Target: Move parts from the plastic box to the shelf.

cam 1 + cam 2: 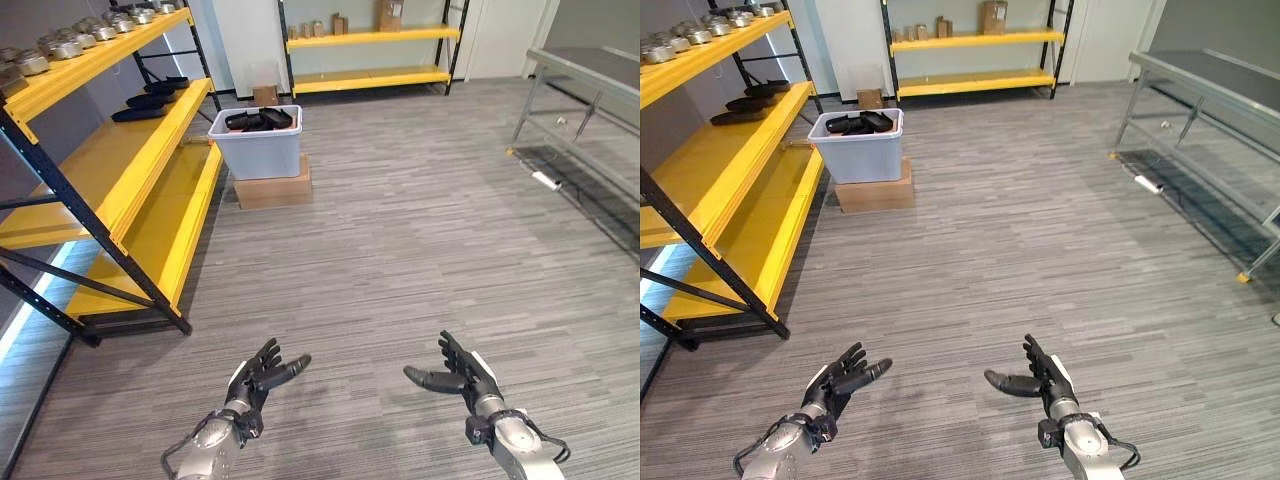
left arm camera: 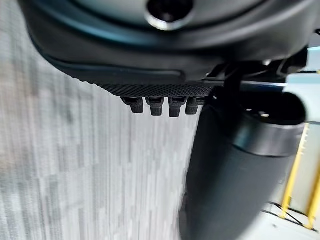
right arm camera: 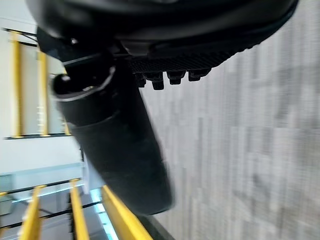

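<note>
Both hands, left hand [image 1: 262,377] and right hand [image 1: 462,375], hang spread and empty, well short of the plastic box [image 1: 257,143] ahead; dark parts [image 1: 258,120] remain inside, others already on the shelf [image 1: 150,101] beyond the left hand.

Grey striped plank floor [image 1: 400,250], white back wall [image 1: 250,40], a second yellow rack [image 1: 370,55] there, a steel table [image 1: 590,90] at right

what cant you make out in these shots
- How many black parts lie in the plastic box: left eye view, heaped together and its wall hides the lower ones.
- What the metal items on the top shelf are: left eye view, too small and cut by the edge.
- What the brown items on the far shelf are: too small.
- Left hand and right hand are open and empty.
</note>
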Tool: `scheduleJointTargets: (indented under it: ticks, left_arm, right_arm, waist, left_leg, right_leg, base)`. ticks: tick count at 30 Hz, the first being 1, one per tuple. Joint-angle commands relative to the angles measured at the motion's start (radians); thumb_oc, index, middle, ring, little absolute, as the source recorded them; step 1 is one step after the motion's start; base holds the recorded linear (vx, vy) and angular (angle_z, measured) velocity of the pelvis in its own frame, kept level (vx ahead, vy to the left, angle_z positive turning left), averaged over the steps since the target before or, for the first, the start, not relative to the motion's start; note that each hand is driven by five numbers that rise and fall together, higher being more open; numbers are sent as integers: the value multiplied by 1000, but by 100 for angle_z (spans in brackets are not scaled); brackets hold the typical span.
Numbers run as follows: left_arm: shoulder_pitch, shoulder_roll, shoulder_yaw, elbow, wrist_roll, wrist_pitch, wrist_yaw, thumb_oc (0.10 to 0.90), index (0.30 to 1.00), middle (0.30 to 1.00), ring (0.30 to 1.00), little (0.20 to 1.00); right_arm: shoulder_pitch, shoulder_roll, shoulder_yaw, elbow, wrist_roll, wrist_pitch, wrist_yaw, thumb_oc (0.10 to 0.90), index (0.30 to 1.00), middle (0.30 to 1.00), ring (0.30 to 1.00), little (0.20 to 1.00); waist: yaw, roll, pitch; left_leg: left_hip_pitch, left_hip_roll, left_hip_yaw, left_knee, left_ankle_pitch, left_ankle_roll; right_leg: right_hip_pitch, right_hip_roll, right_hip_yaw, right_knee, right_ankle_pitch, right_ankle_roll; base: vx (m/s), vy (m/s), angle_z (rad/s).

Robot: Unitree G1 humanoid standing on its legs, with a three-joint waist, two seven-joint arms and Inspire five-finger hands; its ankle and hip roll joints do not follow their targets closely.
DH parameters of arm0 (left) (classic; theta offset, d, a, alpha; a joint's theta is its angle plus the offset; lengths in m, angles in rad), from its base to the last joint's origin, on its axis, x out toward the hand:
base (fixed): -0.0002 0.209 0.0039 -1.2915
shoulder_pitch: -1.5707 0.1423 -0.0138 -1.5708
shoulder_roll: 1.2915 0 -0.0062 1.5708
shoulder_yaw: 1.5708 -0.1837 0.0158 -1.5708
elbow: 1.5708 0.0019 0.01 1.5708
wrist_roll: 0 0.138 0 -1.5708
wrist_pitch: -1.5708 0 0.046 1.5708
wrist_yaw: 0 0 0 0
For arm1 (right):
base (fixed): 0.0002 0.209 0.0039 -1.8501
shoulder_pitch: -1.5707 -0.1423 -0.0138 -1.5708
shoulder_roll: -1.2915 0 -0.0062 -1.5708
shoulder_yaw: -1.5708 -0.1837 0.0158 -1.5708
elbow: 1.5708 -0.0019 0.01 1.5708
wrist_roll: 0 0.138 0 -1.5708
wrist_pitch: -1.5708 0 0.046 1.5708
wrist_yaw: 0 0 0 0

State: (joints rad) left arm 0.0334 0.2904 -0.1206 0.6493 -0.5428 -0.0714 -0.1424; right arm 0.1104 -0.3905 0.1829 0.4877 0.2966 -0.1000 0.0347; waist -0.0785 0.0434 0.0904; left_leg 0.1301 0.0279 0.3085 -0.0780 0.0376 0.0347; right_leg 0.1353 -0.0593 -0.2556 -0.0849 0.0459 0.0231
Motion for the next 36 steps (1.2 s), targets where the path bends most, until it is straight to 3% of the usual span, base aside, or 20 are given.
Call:
scheduleJointTargets:
  ticks: [1, 9, 14, 18, 23, 26, 28, 29, 31, 32, 33, 34, 35, 36]
  left_arm:
    - [-83, 25, 33, -55, -10, -62, -34, 900, 1000, 1000, 1000, 1000]
    - [-83, 26, 43, -61, -13, -41, -22, 900, 1000, 1000, 1000, 1000]
    - [-77, 34, 42, -75, 8, -50, -24, 900, 1000, 1000, 1000, 1000]
    - [-72, 43, 48, -89, 15, -58, -39, 900, 1000, 1000, 1000, 1000]
    - [-85, 72, 52, -110, 18, -42, -61, 900, 1000, 1000, 1000, 1000]
    - [-114, 89, 36, -113, 31, -24, -81, 900, 1000, 1000, 1000, 1000]
    - [-134, 90, 25, -109, 36, -13, -87, 900, 1000, 1000, 1000, 1000]
    - [-150, 95, 2, -114, 43, -15, -84, 900, 1000, 1000, 1000, 1000]
    - [-147, 97, -13, -130, 56, -20, -70, 900, 1000, 1000, 1000, 1000]
    - [-145, 96, -12, -135, 55, -21, -69, 900, 1000, 1000, 1000, 1000]
    - [-133, 93, -14, -153, 48, -23, -66, 900, 1000, 1000, 1000, 1000]
    - [-131, 93, -14, -157, 46, -22, -66, 900, 1000, 1000, 1000, 1000]
    - [-127, 92, -17, -178, 45, -10, -72, 900, 1000, 1000, 1000, 1000]
    - [-131, 95, -19, -187, 52, -5, -80, 900, 1000, 1000, 1000, 1000]
  right_arm:
    - [-103, -18, -18, -40, 22, -91, -2, 900, 1000, 1000, 1000, 1000]
    - [-111, -29, -12, -66, -28, -96, -19, 900, 1000, 1000, 1000, 1000]
    - [-118, -33, -17, -82, -62, -121, -92, 900, 1000, 1000, 1000, 1000]
    - [-128, -41, -20, -90, -130, -133, -143, 900, 1000, 1000, 1000, 1000]
    - [-139, -46, -35, -106, -96, -113, -105, 900, 1000, 1000, 1000, 1000]
    - [-155, -42, -43, -113, -61, -104, -94, 900, 1000, 1000, 1000, 1000]
    - [-155, -36, -50, -116, -58, -103, -102, 900, 1000, 1000, 1000, 1000]
    - [-152, -38, -55, -115, -50, -121, -97, 900, 1000, 1000, 1000, 1000]
    - [-153, -41, -59, -119, -41, -134, -93, 900, 1000, 1000, 1000, 1000]
    - [-154, -43, -61, -121, -42, -137, -91, 900, 1000, 1000, 1000, 1000]
    - [-141, -52, -79, -137, -50, -143, -83, 900, 1000, 1000, 1000, 1000]
    - [-138, -53, -83, -141, -51, -145, -82, 900, 1000, 1000, 1000, 1000]
    - [-120, -50, -110, -168, -59, -139, -85, 900, 1000, 1000, 1000, 1000]
    - [-117, -48, -118, -173, -67, -143, -94, 900, 1000, 1000, 1000, 1000]
  waist:
    - [-3, -44, -12]
    - [1, -42, -13]
    - [4, -39, -12]
    - [7, -35, -10]
    - [6, -30, -1]
    - [5, -31, 13]
    - [2, -25, 21]
    - [-1, -16, 40]
    - [-4, -11, 66]
    - [-7, -6, 70]
    - [-32, -3, 88]
    - [-38, -2, 91]
    - [-57, -13, 97]
    - [-59, -22, 98]
  left_leg:
    - [35, 68, -32, 2, -96, -73]
    - [34, 65, -35, 2, -95, -74]
    - [35, 58, -36, 4, -99, -68]
    - [20, 51, -28, 12, -90, -56]
    - [2, 28, -55, 47, -115, -21]
    - [-10, -5, -68, 61, -134, 22]
    - [-17, -27, -79, 63, -143, 52]
    - [-9, -44, -102, 66, -168, 68]
    - [11, -51, -104, 52, -171, 73]
    - [5, -45, -95, 53, -157, 73]
    - [33, -49, -114, 41, -159, 69]
    - [39, -50, -117, 40, -160, 68]
    - [58, -59, -144, 37, -170, 62]
    - [63, -65, -156, 37, -178, 60]
  right_leg:
    - [29, -62, -7, 53, -98, 58]
    - [32, -63, -12, 47, -96, 58]
    - [32, -65, -14, 50, -97, 59]
    - [19, -70, -17, 68, -92, 55]
    - [-17, -85, 17, 172, -118, 62]
    - [-72, -113, 33, 311, -81, 76]
    - [-147, -152, 48, 495, -15, 90]
    - [-225, -190, 75, 695, 24, 113]
    - [-309, -194, 85, 809, 49, 128]
    - [-340, -179, 77, 805, 67, 112]
    - [-428, -120, 90, 779, 57, 108]
    - [-440, -111, 92, 773, 54, 107]
    - [-455, -67, 88, 603, 47, 103]
    - [-448, -59, 84, 499, 53, 106]
  base:
    - [0, 0, 0]
    - [-9, 8, 1]
    - [5, 50, 0]
    - [17, 116, 0]
    - [21, 185, 1]
    - [4, 227, -1]
    - [35, 277, 3]
    - [88, 287, -2]
    - [74, 188, -4]
    - [126, 33, -5]
    - [129, -17, -12]
    - [356, -101, -27]
    - [355, -182, -7]
    - [385, -230, 21]
